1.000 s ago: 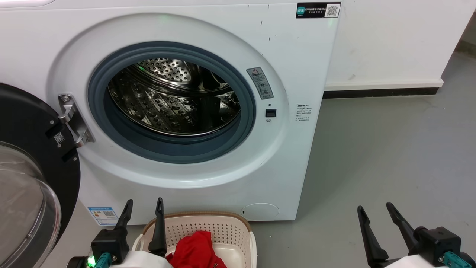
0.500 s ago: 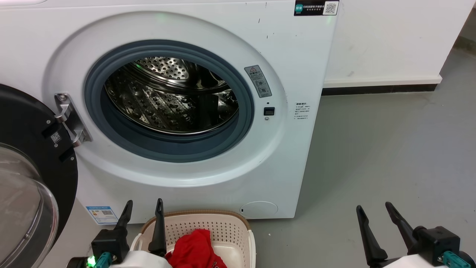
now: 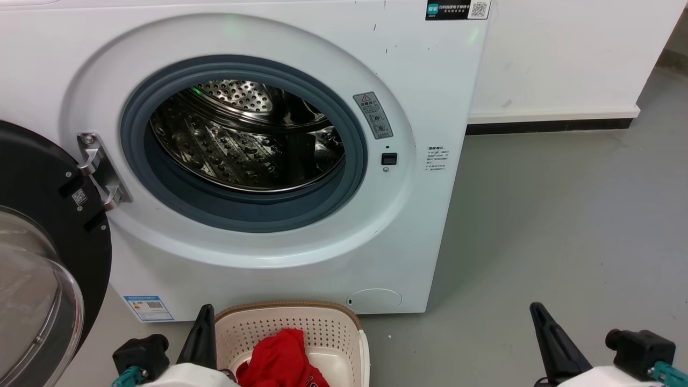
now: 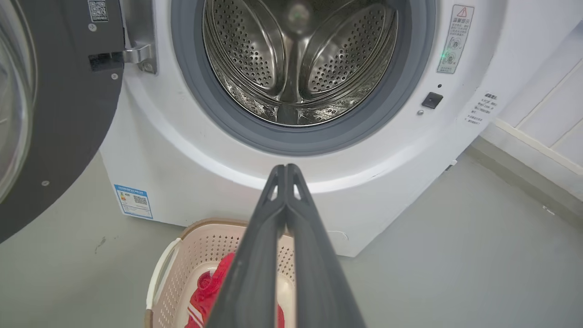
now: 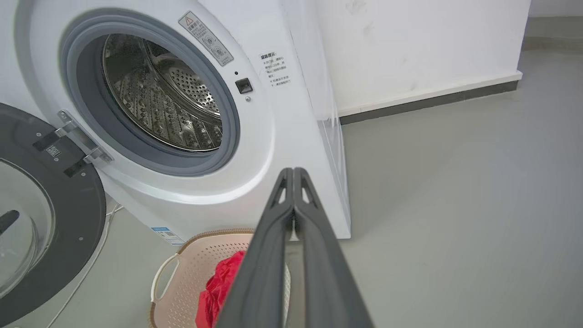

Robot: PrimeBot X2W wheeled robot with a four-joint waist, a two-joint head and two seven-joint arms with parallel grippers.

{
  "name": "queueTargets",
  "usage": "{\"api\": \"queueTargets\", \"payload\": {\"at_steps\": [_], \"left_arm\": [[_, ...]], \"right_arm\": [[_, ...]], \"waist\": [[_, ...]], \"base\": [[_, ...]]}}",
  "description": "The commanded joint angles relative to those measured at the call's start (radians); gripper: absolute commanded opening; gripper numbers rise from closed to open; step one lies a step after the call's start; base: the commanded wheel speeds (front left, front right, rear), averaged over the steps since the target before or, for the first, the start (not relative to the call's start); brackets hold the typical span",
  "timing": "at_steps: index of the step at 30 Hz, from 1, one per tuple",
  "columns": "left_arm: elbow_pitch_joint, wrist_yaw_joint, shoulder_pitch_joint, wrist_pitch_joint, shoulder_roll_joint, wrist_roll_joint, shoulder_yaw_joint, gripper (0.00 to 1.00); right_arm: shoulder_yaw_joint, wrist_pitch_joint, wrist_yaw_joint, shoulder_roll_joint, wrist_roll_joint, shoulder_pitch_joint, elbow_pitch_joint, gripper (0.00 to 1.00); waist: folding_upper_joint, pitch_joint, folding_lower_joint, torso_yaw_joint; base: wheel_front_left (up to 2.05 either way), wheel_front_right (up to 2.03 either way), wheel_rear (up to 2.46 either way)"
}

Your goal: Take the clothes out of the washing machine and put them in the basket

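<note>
Red clothes (image 3: 282,357): a crumpled heap inside the basket (image 3: 301,313), lying against its left wall. White trim shows in the left wrist view. I cannot tell how many pieces it is.
Heap's axis: it runs roughly from the basket's far wall towards the near one. The near end is cut off by the picture edge.
Basket: it stands on the floor (image 3: 564,226) just in front of the washing machine (image 3: 446,107), below the porthole and near the machine's lower right corner.
Drum (image 3: 247,140): bare perforated steel in all three views, with no red fabric seen inside. The door (image 3: 48,215) hangs open on the left.
Left gripper (image 3: 206,310): its fingers are pressed together on nothing. It is just beside the basket's left rim, with the clothes below and slightly to its right.
Right gripper (image 3: 536,307): its fingers are likewise together and empty. It is over bare floor, well apart from the basket, which lies to its left.
Nearer arm: the left, clearly.
Judgement: the task looks done or nearly so. Any further move would turn on a last check of the drum's floor.
Change from half a second ago: both grippers then showed their fingers spread apart, and now each pair has closed and sits lower in the head view. The clothes, basket and door keep their places.
</note>
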Motion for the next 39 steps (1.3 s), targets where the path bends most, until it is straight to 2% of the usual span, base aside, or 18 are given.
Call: {"api": "queueTargets", "payload": {"at_steps": [1, 14, 15, 39], "left_arm": [[-0.01, -0.008, -0.034, 0.006, 0.0, -0.039, 0.009, 0.0], [0.017, -0.035, -0.066, 0.04, -0.006, -0.255, 0.037, 0.0], [0.023, -0.041, -0.072, 0.047, -0.007, -0.301, 0.044, 0.0], [0.063, -0.079, -0.12, 0.098, -0.015, -0.605, 0.087, 0.0]], "right_arm": [[-0.004, -0.005, 0.0, -0.008, 0.046, -0.036, -0.006, 0.0], [-0.012, -0.006, 0.0, -0.019, 0.28, -0.086, 0.052, 0.0], [-0.014, -0.005, 0.0, -0.021, 0.329, -0.096, 0.063, 0.0], [-0.037, 0.004, 0.0, -0.028, 0.65, -0.165, 0.143, 0.0]], "waist": [[0.0, 0.001, 0.0, 0.0], [0.0, 0.008, 0.0, 0.0], [0.0, 0.009, 0.0, 0.0], [0.0, 0.022, 0.0, 0.001]], "base": [[0.0, 0.0, 0.0], [0.0, 0.0, 0.0], [0.0, 0.0, 0.0], [0.0, 0.0, 0.0]]}}
